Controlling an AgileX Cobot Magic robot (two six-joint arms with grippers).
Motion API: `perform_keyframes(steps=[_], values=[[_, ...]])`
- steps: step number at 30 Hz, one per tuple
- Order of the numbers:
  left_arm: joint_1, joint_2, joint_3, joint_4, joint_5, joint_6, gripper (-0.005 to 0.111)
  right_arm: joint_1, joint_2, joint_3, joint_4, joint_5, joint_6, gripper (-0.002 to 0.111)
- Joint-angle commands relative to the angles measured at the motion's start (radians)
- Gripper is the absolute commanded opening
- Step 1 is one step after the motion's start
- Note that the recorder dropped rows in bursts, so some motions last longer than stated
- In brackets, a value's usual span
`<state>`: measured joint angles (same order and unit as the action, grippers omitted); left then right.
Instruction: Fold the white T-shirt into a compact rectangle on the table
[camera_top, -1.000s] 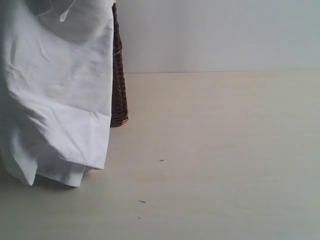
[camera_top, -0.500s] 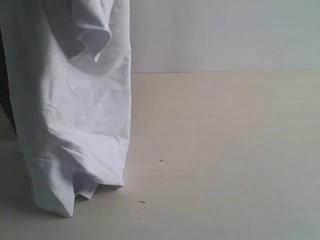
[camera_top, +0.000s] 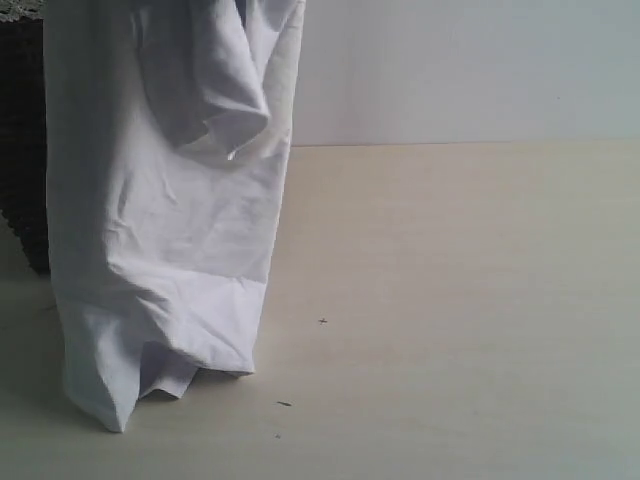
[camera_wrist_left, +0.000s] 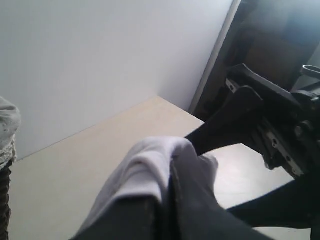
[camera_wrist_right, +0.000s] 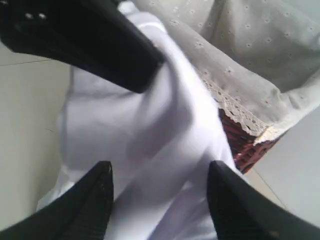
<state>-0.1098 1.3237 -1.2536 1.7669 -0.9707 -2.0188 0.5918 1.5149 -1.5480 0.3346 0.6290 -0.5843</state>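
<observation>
The white T-shirt (camera_top: 160, 230) hangs in a long bunched drape at the left of the exterior view, and its lowest folds touch the table (camera_top: 450, 300). My left gripper (camera_wrist_left: 172, 167) is shut on a fold of the shirt (camera_wrist_left: 145, 165), holding it up; from the right wrist view it (camera_wrist_right: 90, 40) is a black block above the cloth. My right gripper (camera_wrist_right: 160, 172) is open right beside the hanging shirt (camera_wrist_right: 150, 125), its two black fingertips (camera_wrist_right: 100, 185) wide apart with white cloth showing between them. No lettering or tag shows.
A dark wicker basket (camera_top: 22, 150) with a pale lace liner (camera_wrist_right: 250, 50) stands behind the shirt at the table's left. A plain white wall (camera_top: 450, 70) runs along the back. The right arm (camera_wrist_left: 260, 115) hangs close to the left gripper.
The hanging shirt has shifted to the right and now reaches lower. The basket, earlier at its right edge, now shows to its left.
</observation>
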Motion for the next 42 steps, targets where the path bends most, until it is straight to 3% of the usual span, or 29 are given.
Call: perform_keyframes(steps=[1, 3, 7, 11, 14, 19, 21, 26, 30, 37, 42], values=[[-0.007, -0.019, 0.0, -0.023, -0.016, 0.007, 0.0, 0.002, 0.035, -0.005, -0.04, 0.008, 0.057, 0.052], [-0.007, -0.022, 0.0, -0.023, -0.022, 0.007, 0.0, 0.002, 0.047, -0.005, -0.04, 0.015, 0.059, 0.04], [-0.007, -0.024, 0.0, -0.023, -0.029, 0.007, 0.0, 0.002, 0.039, -0.005, -0.052, 0.027, 0.055, 0.0], [-0.007, -0.024, 0.014, -0.023, -0.018, 0.007, 0.004, 0.002, 0.004, -0.005, -0.122, 0.03, 0.055, 0.0], [-0.007, -0.024, 0.028, -0.023, 0.001, 0.027, 0.025, 0.002, -0.038, -0.005, -0.229, 0.03, 0.111, 0.0], [-0.007, -0.024, 0.057, -0.023, 0.046, 0.035, 0.084, 0.002, -0.118, -0.005, -0.454, 0.075, 0.248, 0.0], [-0.007, -0.024, 0.066, -0.023, 0.051, 0.062, 0.092, 0.002, -0.142, -0.005, -0.514, 0.1, 0.271, 0.0], [-0.012, -0.024, 0.093, -0.023, 0.02, 0.14, 0.092, 0.002, -0.182, -0.007, -0.568, 0.11, 0.274, 0.0], [-0.051, -0.022, 0.146, -0.023, -0.007, 0.347, 0.092, 0.002, -0.196, -0.074, -0.621, 0.129, 0.285, 0.0], [-0.089, -0.022, 0.231, -0.023, 0.136, 0.526, 0.092, 0.002, -0.199, -0.241, -0.657, 0.151, 0.37, 0.0], [-0.089, -0.022, 0.231, -0.023, 0.161, 0.523, 0.092, 0.002, -0.203, -0.323, -0.955, 0.187, 0.604, 0.0]])
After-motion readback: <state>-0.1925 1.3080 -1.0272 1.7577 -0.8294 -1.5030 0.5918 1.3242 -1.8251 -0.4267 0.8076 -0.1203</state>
